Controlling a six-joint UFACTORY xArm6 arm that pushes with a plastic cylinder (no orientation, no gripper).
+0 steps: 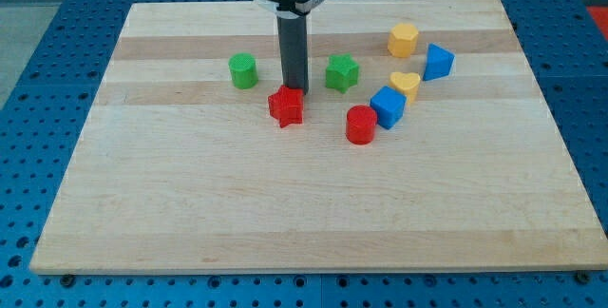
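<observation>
My tip (293, 90) rests against the top side of a red star block (286, 106) near the board's upper middle. A green cylinder (243, 70) stands to the upper left of the tip, apart from it. A green star block (341, 72) sits to the tip's upper right, also apart. Further right, a red cylinder (360, 125) touches a blue cube (388, 106).
A yellow heart block (406, 84) sits just above the blue cube. A yellow hexagonal block (403, 38) and a blue triangular block (437, 62) lie at the upper right. The wooden board (285, 213) lies on a blue perforated table.
</observation>
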